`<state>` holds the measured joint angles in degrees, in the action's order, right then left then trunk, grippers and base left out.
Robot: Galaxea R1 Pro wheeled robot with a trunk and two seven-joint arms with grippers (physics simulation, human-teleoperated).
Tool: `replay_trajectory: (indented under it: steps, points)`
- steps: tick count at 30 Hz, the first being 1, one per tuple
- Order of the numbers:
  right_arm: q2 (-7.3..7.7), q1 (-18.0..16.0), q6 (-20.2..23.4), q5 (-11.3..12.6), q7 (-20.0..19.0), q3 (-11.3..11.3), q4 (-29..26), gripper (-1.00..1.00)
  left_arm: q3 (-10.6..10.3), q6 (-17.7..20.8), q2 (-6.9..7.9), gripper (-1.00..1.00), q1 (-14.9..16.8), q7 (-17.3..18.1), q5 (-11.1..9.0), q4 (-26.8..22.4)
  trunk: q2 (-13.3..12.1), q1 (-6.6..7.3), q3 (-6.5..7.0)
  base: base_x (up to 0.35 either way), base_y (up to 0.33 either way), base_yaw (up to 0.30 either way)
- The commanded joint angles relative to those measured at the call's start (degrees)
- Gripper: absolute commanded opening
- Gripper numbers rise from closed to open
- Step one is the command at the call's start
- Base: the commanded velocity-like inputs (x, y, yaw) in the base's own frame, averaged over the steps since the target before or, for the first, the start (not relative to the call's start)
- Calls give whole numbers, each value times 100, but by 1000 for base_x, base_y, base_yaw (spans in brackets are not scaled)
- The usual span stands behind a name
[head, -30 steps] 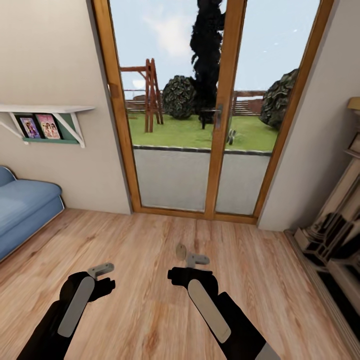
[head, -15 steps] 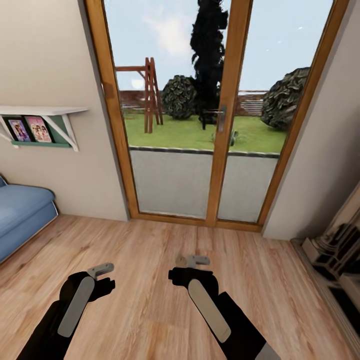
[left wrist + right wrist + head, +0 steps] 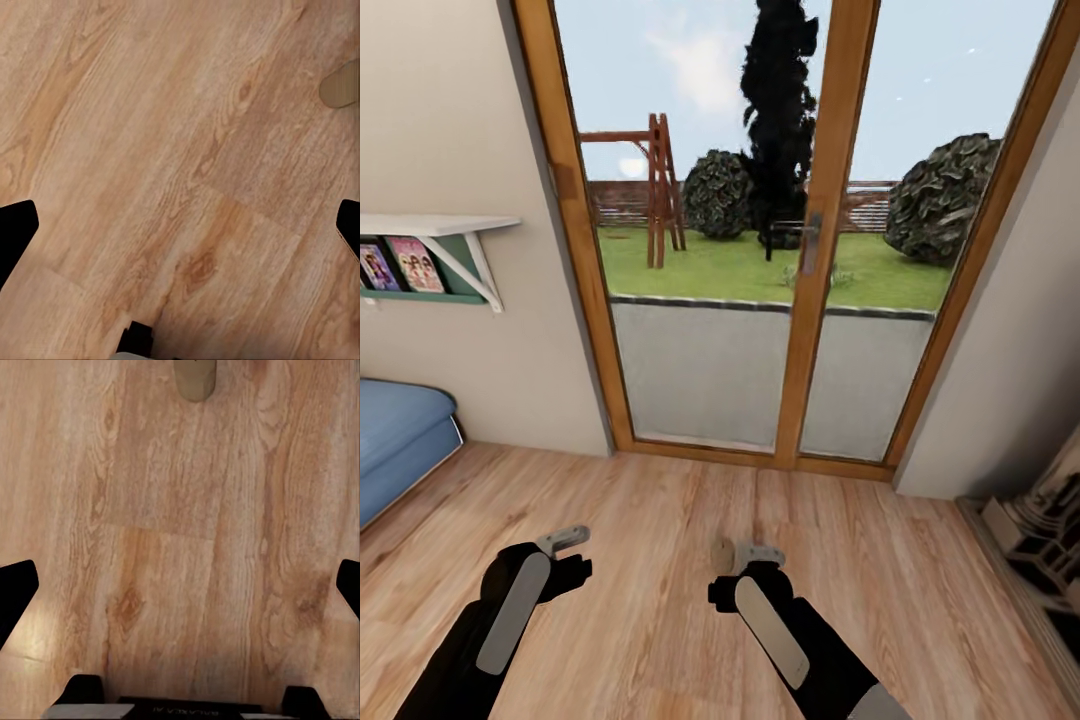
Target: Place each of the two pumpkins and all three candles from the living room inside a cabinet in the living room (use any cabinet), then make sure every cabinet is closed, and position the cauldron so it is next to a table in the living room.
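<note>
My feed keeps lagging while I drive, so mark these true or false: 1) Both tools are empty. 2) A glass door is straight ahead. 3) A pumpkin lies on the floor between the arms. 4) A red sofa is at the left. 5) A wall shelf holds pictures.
1) Both tools are empty: true; the left tool and right tool hold nothing, with bare wooden floor under them.
2) True; the wood-framed glass door faces the robot.
3) False; no pumpkin shows there, just floor.
4) False; the sofa is blue.
5) True; the wall shelf has pictures under its top board.
</note>
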<state>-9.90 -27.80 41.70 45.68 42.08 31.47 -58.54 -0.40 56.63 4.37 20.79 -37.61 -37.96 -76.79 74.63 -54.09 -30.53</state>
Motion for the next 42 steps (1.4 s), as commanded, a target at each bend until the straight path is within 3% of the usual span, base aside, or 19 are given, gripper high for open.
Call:
replay_trajectory:
  steps: [1, 7, 23, 32, 42]
  points:
    - [-5, -70, -20, 61, 58, 14, 224, 100, -4, 13, 4, 100, 4, -55, -74, -4, 3, -3, -6, 287, 53, 0]
    - [-10, -182, -84, 76, 16, 17, 578, 100, -8, 15, 2, 100, 4, -54, -103, -11, 3, -3, -6, 284, 68, 0]
    - [-10, -191, -406, 21, -42, 34, 628, 100, -10, 15, 6, 100, 4, -55, -106, -20, 3, -3, -6, 285, 90, 0]
    - [-10, -307, -646, -6, -54, 65, 1052, 100, -4, 15, 10, 100, 2, -54, -106, -21, 3, -3, -6, 290, 97, 0]
    - [-3, -322, -712, -15, -59, 76, 1087, 100, -4, 15, 7, 100, 3, -54, -106, -21, 3, -3, -6, 290, 97, 0]
